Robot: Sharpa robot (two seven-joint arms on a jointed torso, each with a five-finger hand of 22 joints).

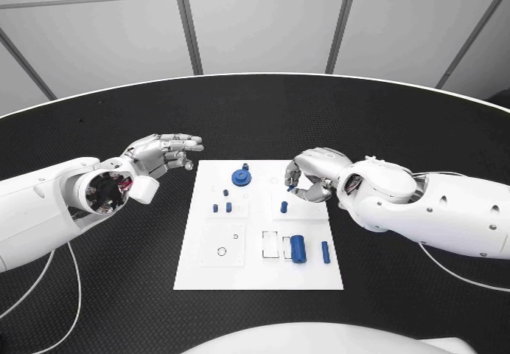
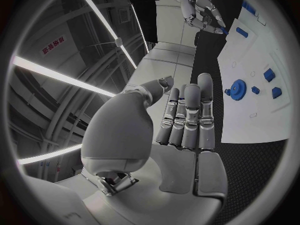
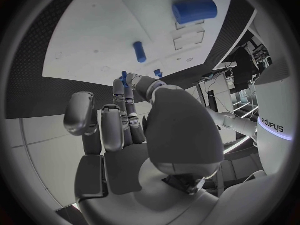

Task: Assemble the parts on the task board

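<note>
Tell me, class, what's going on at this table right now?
A two-armed robot is working on a white task board with small blue parts on it. The right hand hovers over the board's far right corner, fingers curled around a small blue piece; it is holding it. The left hand is off the board's left edge, holding nothing. A gear, a cylinder and a rod lie on the board.

Task board's corner beneath right robot hand
</note>
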